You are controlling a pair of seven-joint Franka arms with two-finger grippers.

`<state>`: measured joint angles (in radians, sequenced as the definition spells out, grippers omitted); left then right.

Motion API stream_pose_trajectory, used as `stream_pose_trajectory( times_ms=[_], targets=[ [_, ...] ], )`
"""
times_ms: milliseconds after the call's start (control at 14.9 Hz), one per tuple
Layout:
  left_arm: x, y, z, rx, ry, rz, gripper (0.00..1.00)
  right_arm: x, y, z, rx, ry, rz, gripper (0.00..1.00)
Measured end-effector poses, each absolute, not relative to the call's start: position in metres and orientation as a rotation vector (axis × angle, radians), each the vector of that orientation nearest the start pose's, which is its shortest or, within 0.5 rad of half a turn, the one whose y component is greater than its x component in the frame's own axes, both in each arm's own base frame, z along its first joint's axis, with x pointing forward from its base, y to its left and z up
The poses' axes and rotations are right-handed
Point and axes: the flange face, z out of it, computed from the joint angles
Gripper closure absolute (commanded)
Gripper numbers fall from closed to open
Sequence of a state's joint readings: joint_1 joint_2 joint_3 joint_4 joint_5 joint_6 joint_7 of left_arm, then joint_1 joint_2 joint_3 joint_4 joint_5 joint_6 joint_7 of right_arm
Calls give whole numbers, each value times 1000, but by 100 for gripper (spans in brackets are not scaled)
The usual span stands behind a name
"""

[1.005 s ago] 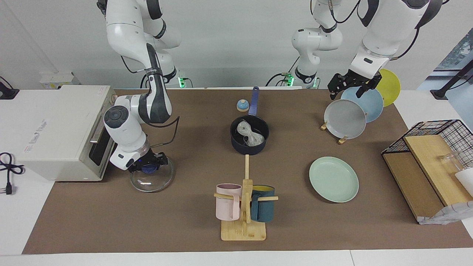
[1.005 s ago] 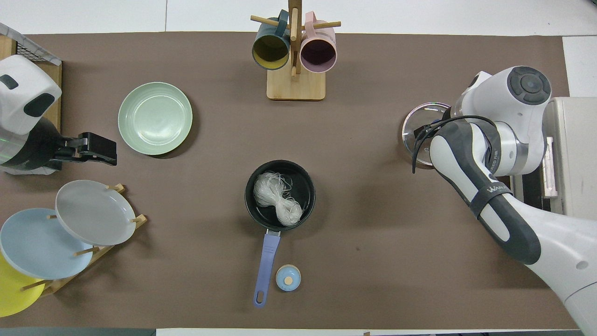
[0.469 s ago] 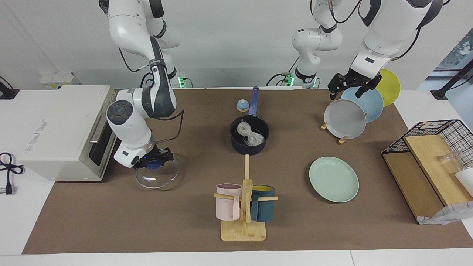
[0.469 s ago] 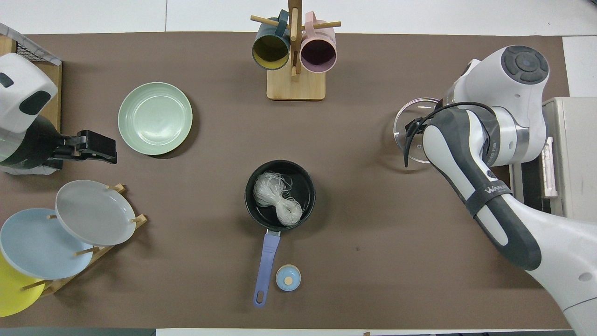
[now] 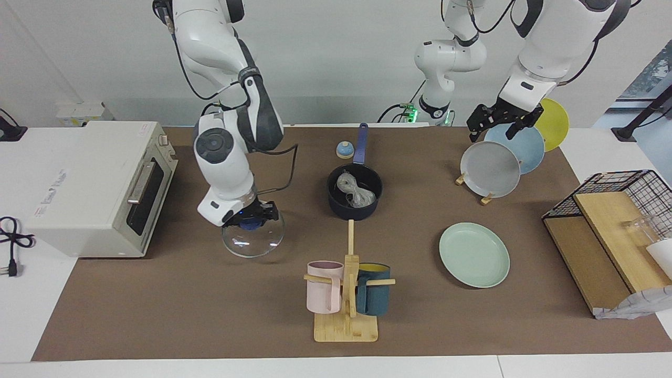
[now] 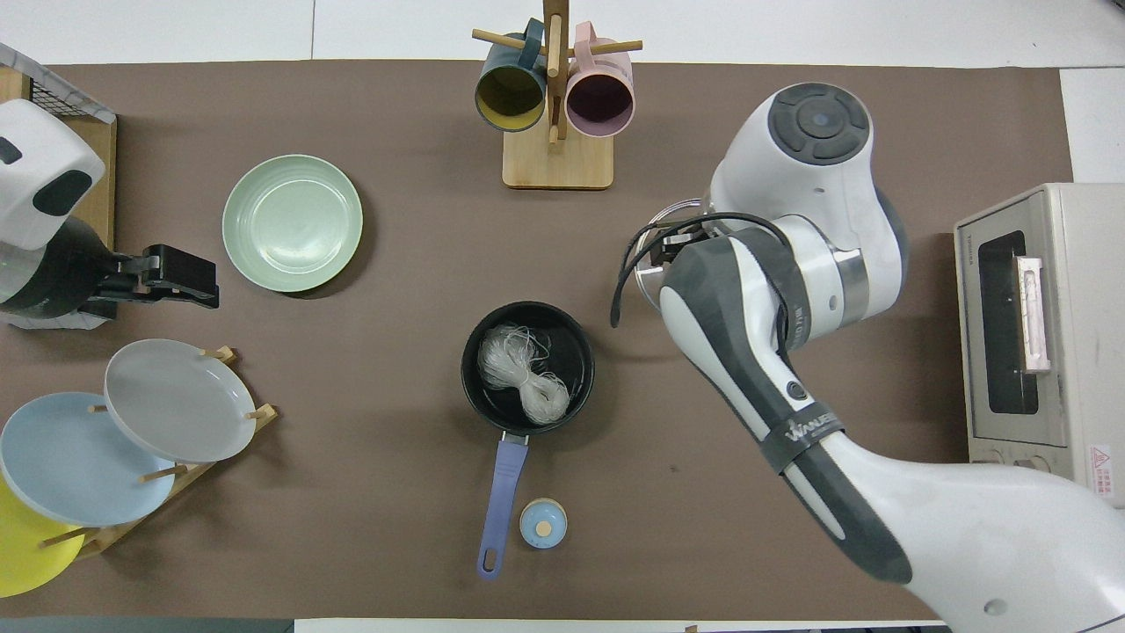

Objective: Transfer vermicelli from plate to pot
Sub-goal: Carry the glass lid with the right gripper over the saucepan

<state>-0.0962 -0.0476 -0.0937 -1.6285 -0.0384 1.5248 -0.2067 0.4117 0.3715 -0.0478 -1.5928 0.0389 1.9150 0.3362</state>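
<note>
Vermicelli (image 5: 355,192) sits in the pot (image 5: 336,202), plate (image 5: 474,255) bare. My right tool (image 5: 252,216) clamps the glass lid's (image 5: 253,240) knob to cover it; left tool (image 5: 500,122) waits, spread, over the rack.

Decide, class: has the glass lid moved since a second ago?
Yes. The glass lid, held by its knob in the right hand, has travelled away from the toaster oven toward the pot.

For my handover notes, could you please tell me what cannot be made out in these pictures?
- Glass lid: mostly hidden by the right arm in the overhead view.
- Right hand: its fingers are covered by that arm in the overhead view.
- Yellow plate: cut off by the overhead view's edge.
</note>
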Motion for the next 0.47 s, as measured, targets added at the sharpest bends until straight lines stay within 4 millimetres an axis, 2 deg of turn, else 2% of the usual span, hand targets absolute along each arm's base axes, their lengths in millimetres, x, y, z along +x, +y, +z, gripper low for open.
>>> stream_pose_trajectory(
  times_ms=[201, 469],
  targets=[
    [523, -107, 619, -3162, -25, 99, 0, 595, 300, 438, -3131, 98, 51, 51],
    [523, -106, 619, -3162, -26, 101, 0, 558, 370, 440, -3122, 169, 28, 51]
  ],
)
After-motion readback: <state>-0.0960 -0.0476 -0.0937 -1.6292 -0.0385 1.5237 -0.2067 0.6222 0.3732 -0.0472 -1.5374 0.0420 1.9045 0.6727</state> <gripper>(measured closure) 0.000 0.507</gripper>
